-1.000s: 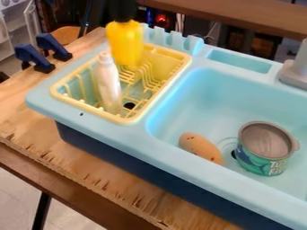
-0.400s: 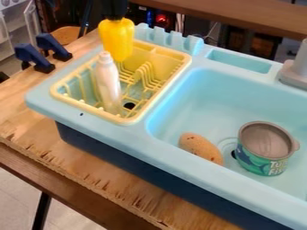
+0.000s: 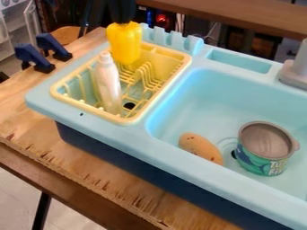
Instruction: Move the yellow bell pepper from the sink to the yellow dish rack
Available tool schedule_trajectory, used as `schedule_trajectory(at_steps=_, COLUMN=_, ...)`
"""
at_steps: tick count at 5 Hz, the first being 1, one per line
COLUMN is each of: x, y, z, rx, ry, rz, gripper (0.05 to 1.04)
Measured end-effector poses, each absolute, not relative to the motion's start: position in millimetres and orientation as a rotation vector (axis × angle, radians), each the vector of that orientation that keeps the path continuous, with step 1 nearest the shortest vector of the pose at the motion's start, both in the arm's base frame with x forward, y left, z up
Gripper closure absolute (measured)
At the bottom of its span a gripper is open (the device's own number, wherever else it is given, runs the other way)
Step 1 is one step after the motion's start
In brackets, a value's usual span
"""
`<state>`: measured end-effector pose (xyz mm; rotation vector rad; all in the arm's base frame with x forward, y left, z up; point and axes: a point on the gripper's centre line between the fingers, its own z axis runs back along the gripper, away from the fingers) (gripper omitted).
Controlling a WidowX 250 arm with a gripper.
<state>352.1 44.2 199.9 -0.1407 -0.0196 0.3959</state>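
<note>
Far left: two blue clamps (image 3: 53, 46) at the edge of the wooden table (image 3: 90, 168), dark parts at their lower ends. The light-blue toy sink (image 3: 105, 134) sits on the table, its lower body dark blue.

Left part of the sink: yellow dish rack (image 3: 123, 121) set into the sink top, with upright prongs along its sides. A white bottle (image 3: 108, 83) stands in the rack, tilted slightly, cap end up and toward the left.

End effector (image 3: 122, 20): black, at the top of the view, above the rear of the dish rack. State: closed on the upper end of a glossy yellow object (image 3: 124, 43). The yellow object hangs directly below the end effector, wider at the top and rounded toward the bottom. In view it lies behind and slightly right of the white bottle, overlapping the rear left of the rack. Contact between yellow object and rack: cannot tell.

Right part, in the basin: a tan potato (image 3: 201, 148) with dark spots, lying on its side near the front wall. Right of it, a green can (image 3: 260, 157) stands upright, gray on top, just beside the drain. Far right: gray faucet (image 3: 295, 74) at the rear rim.
</note>
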Motion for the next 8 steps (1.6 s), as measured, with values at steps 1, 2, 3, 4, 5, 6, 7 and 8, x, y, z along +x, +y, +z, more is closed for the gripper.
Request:
schedule_trajectory(at_steps=1, x=355, y=43, z=200, rx=-0.149, ry=-0.035, rz=0.395, gripper=0.964)
schedule_trajectory(at_steps=2, x=353, y=44, z=194, rx=-0.149, ry=-0.021, rz=0.407, gripper=0.964)
schedule_trajectory(at_steps=3, x=352, y=48, z=191, rx=-0.149, ry=-0.013, rz=0.432, gripper=0.923)
schedule_trajectory(at_steps=4, x=353, y=49, z=182, rx=-0.148, ry=0.018, rz=0.444, gripper=0.693)
schedule_trajectory(at_steps=5, x=357, y=46, z=180, rx=-0.142, ry=-0.006, rz=0.424, gripper=0.385)
schedule_trajectory(at_steps=6, x=358, y=38, z=180, rx=-0.142, ry=-0.005, rz=0.397, gripper=0.108)
schedule_trajectory(at_steps=7, x=359, y=34, z=185, rx=-0.138, ry=-0.009, rz=0.379, gripper=0.077)
schedule_trajectory(at_steps=8, x=363, y=26, z=202, rx=-0.115, ry=-0.041, rz=0.336, gripper=0.081)
